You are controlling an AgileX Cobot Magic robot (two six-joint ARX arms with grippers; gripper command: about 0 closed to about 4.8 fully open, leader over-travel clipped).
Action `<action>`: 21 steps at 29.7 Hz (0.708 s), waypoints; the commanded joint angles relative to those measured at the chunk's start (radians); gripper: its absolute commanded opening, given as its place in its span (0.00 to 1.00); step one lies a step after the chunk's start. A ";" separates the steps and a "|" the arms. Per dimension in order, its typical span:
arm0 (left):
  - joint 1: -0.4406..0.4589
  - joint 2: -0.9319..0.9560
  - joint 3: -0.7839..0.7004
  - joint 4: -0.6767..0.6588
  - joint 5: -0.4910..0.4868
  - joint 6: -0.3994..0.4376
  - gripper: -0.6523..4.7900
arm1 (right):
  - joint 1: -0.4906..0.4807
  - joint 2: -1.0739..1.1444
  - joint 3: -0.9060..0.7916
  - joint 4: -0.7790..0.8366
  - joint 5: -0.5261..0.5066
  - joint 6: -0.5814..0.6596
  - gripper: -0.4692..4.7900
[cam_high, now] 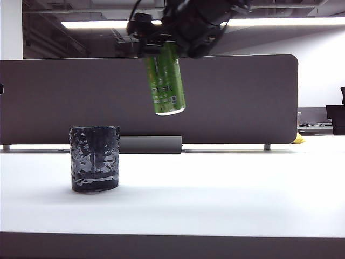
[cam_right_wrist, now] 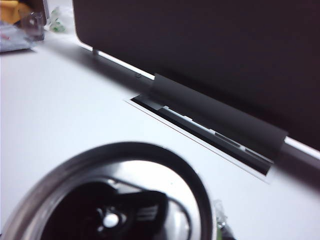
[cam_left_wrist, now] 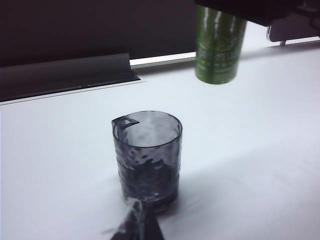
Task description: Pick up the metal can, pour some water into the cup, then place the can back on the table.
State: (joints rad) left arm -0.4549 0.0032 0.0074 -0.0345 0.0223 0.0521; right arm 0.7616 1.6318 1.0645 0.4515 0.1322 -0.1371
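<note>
Right gripper [cam_high: 171, 46] clamped on the tilted metal can [cam_high: 166, 81] high above the table [cam_high: 215, 194], cup [cam_high: 95, 159] standing lower left (well apart), left gripper's jaws shut on nothing.

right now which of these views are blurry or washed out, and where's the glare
Exterior view: sharp, but ceiling strip lights glare and the table is washed out; the right gripper holding the metal can is a dark silhouette. Left wrist view: soft; the cup casts a faint shadow. Right wrist view: the can's top rim is close and out of focus.
</note>
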 commanded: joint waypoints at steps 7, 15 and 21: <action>0.058 0.001 0.002 0.013 0.000 0.000 0.11 | 0.059 0.082 0.108 -0.055 0.000 -0.109 0.67; 0.097 0.001 0.001 0.013 0.000 0.000 0.11 | 0.070 0.108 0.111 -0.061 0.004 -0.153 0.67; 0.097 0.001 0.002 0.013 0.000 0.000 0.11 | 0.070 0.109 0.111 -0.067 0.008 -0.203 0.67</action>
State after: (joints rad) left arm -0.3584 0.0032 0.0074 -0.0345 0.0216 0.0521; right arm 0.8288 1.7500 1.1667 0.3424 0.1360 -0.3183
